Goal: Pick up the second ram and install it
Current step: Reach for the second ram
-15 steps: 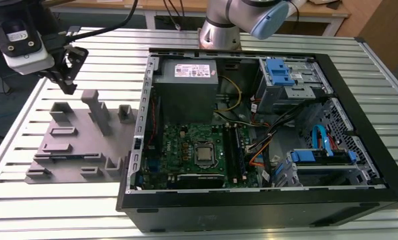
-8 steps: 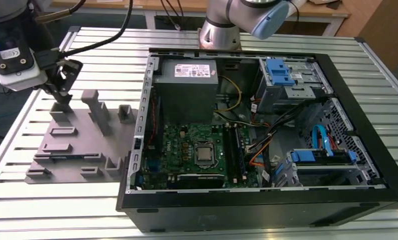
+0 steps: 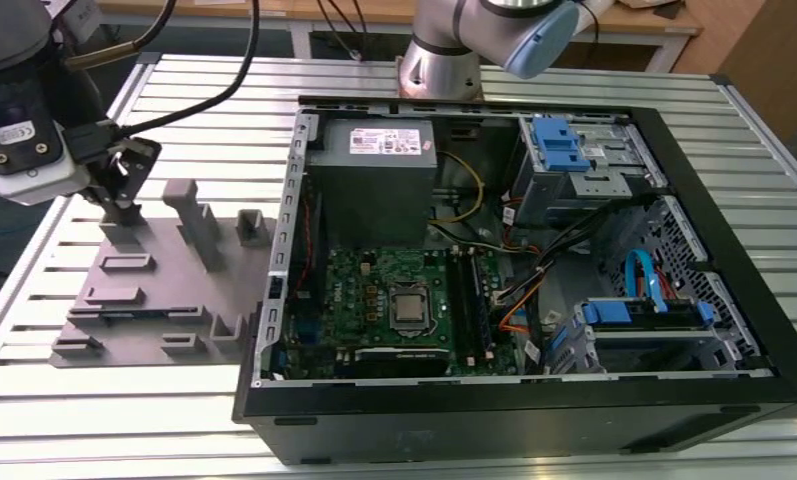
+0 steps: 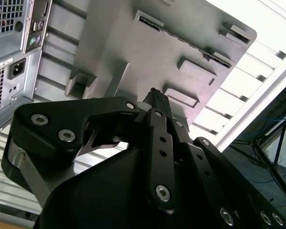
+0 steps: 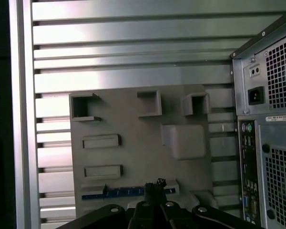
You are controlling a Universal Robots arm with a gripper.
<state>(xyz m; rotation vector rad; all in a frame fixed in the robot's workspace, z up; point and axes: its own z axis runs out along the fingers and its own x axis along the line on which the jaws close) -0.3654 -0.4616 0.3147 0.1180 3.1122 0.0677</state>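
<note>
The second ram [image 5: 119, 192], a long, narrow stick that reads bluish with dark patches from here, sits lengthwise in a slot on the grey moulded plastic fixture plate [image 5: 133, 152]. It is at the end away from the plate's three tall posts [image 5: 150, 102]. In the first wrist view my black two-fingered gripper [image 5: 155, 185] lines up over the stick's right part. Its fingertips are drawn together with nothing between them (how high it stands above the stick I can't judge). In the exterior view it hangs over the posts' end of the plate. The plate rests on the silver slatted metal table [image 3: 371, 75], on the exterior view's left. It is just beside the open black computer case [image 3: 505, 405], facing the case's rear panel [image 5: 271, 143].
</note>
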